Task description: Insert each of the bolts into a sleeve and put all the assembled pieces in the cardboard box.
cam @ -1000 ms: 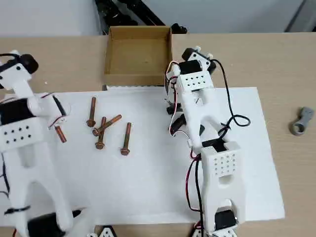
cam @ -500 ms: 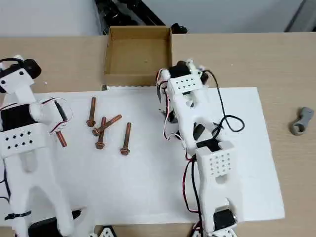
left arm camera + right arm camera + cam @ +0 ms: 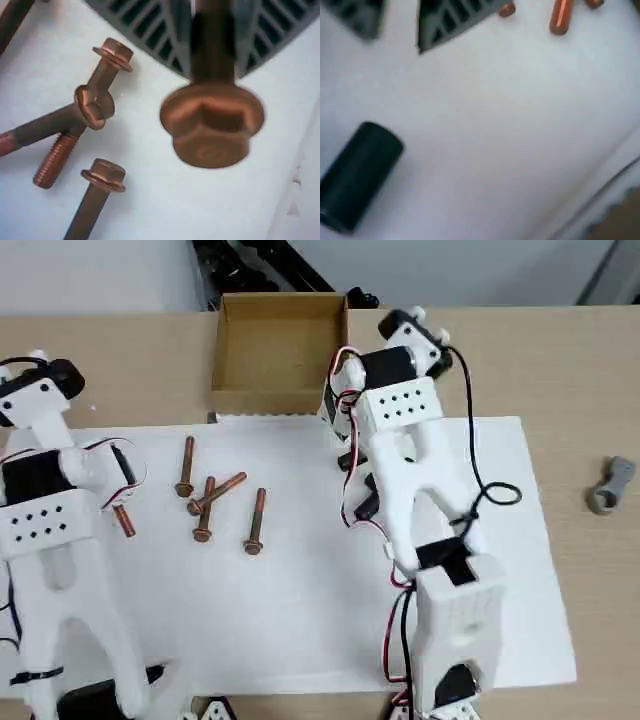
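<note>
Nothing looks assembled yet: the cardboard box at the far side of the worktop holds nothing. The left gripper is clamped on one bolt, head toward the wrist camera. Four loose bolts lie on the white sheet, two of them crossed (awkward to pick cleanly, I'd guess). The right gripper hangs over the sheet with its jaws apart and nothing between them, near a black sleeve lying on its side. So every insertion and every drop-off is left. The near half of the sheet offers plenty of open room. The sleeve sits close to the sheet's edge, and the right arm crowds the box's near corner.
</note>
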